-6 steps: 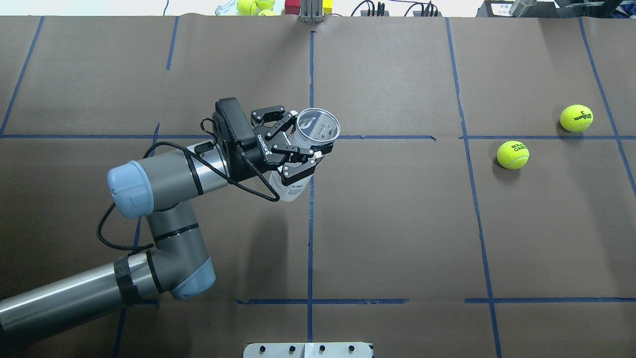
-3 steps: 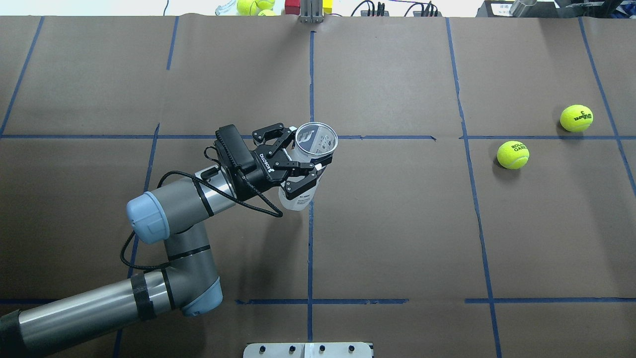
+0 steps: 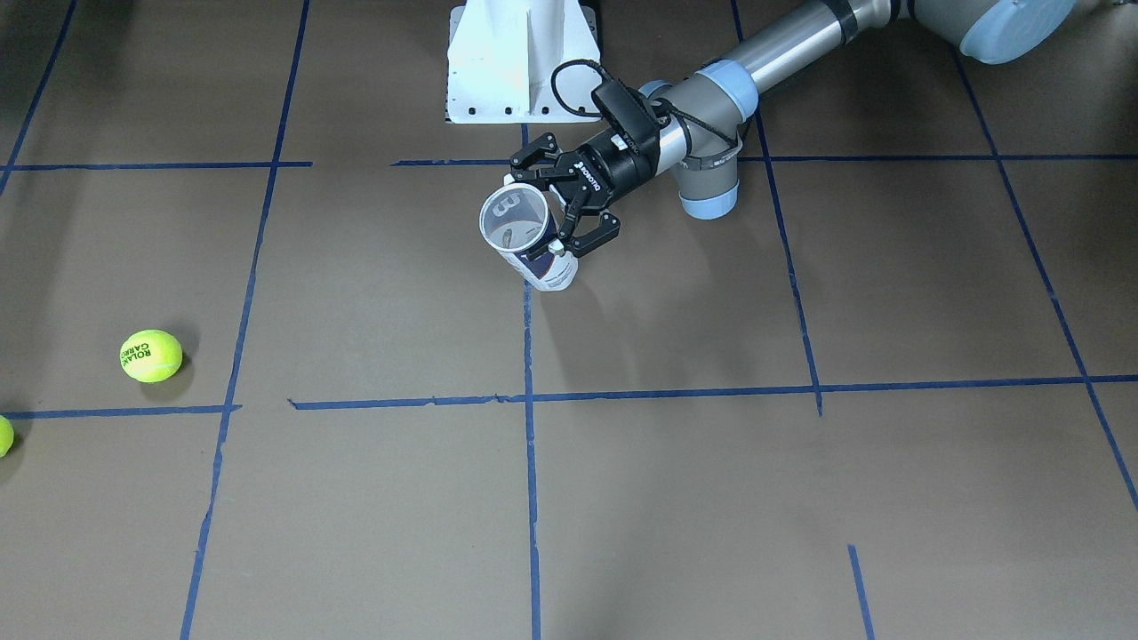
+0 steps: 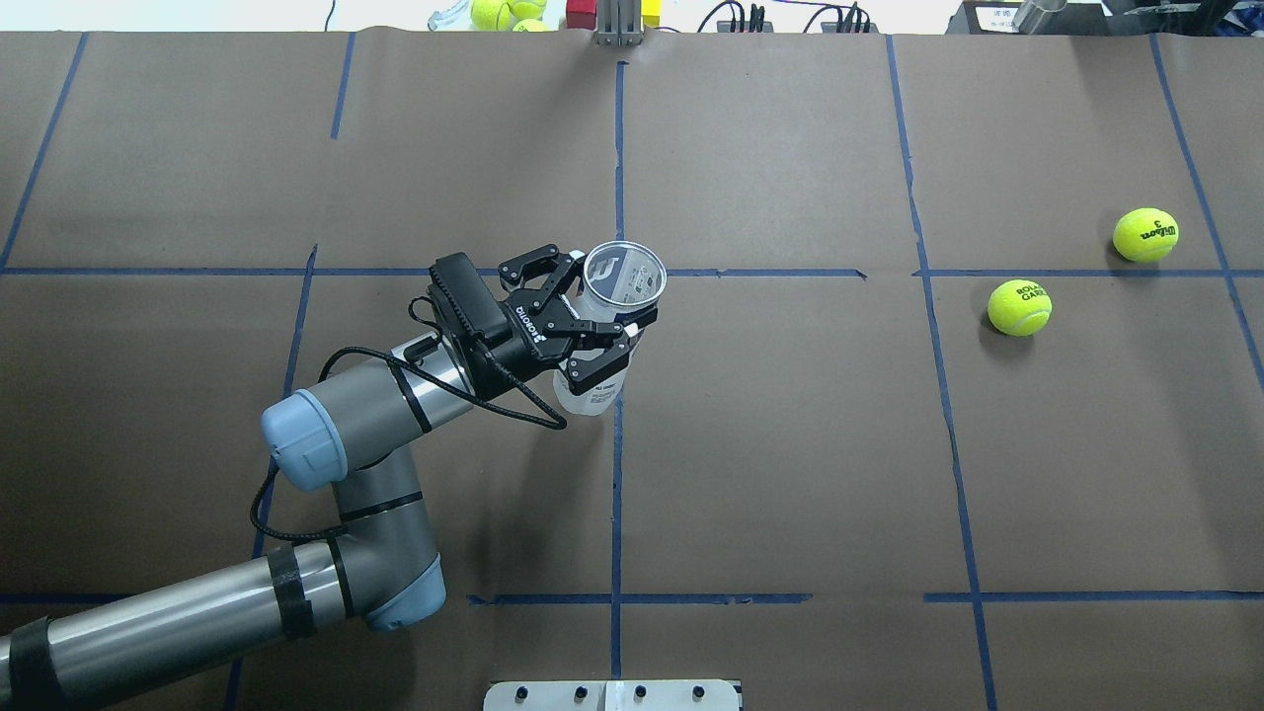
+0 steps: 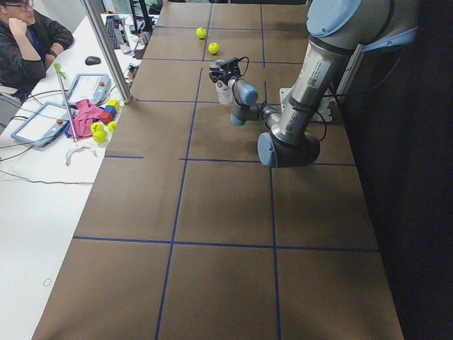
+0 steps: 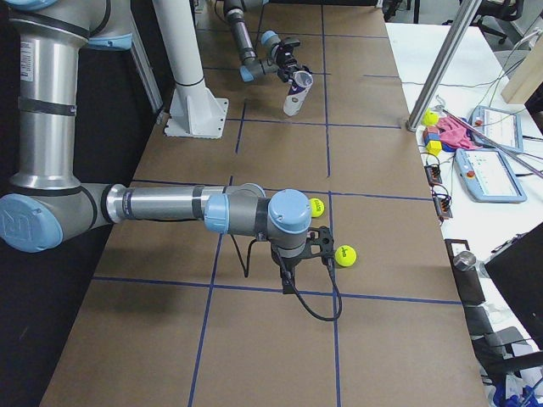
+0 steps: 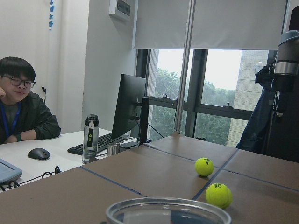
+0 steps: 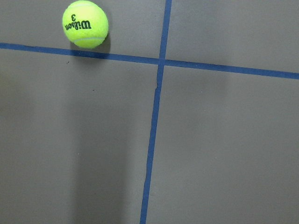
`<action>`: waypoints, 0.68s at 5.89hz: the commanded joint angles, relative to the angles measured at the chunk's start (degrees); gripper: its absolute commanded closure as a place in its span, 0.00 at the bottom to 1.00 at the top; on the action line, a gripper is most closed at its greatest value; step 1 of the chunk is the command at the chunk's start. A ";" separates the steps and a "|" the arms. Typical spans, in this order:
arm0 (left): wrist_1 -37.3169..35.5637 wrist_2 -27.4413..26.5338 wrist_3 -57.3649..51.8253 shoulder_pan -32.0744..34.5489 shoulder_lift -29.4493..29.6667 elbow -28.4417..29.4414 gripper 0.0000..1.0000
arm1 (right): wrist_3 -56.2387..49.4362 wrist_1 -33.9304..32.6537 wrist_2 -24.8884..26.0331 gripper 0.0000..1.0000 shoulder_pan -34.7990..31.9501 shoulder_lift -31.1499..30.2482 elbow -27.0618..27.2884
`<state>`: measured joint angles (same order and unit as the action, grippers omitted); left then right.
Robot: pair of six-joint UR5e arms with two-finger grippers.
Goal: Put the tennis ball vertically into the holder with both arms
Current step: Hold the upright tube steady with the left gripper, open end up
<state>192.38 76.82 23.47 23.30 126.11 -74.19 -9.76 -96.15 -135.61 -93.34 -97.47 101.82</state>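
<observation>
Clear holder w/in left gripper jaws

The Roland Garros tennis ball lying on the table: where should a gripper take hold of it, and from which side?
Grip the Roland Garros ball across its widest middle, coming straight down from above. It is a sphere resting on the flat table, so only its upper half is easy to reach. The Wilson ball lies apart from it, so both flanks look free.
</observation>
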 commanded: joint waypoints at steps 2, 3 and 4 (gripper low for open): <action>0.63 -0.18 0.09 -0.10 2.63 1.67 0.28 | 0.00 0.00 -0.01 0.00 0.00 0.00 0.14; 1.94 -0.18 0.00 -0.10 2.82 1.94 0.28 | 0.00 0.00 -0.09 0.00 0.00 -0.09 0.14; 2.38 -0.18 0.00 -0.10 2.74 2.29 0.28 | 0.09 0.00 -0.09 0.00 0.00 -0.09 0.14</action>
<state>194.15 76.64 23.48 23.21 128.76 -72.26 -9.73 -96.15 -135.68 -93.34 -97.53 101.95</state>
